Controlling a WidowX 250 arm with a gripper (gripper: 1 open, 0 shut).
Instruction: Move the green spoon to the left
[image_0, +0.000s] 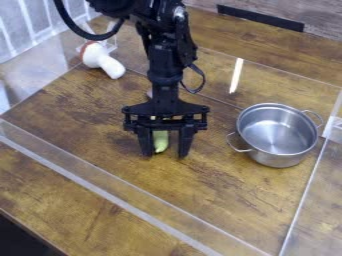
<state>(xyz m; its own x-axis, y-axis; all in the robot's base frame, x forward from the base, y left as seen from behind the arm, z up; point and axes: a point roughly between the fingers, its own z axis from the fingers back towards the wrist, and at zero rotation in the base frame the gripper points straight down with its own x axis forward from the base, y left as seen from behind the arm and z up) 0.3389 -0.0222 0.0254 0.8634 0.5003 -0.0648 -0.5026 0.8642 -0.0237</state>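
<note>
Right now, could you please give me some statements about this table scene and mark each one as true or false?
1. The tool is down over the green spoon, with a finger on each side of it. True.
2. The steel pot holds the green spoon. False: the pot looks empty, and the spoon lies on the wooden table to the pot's left in the picture.
3. The spoon's handle is mostly hidden by the tool. True.
4. The white object near the far left edge is lying inside the pot. False: it lies on the table, far from the pot.
5. The thin white stick lies behind the pot, apart from it. True.
</note>
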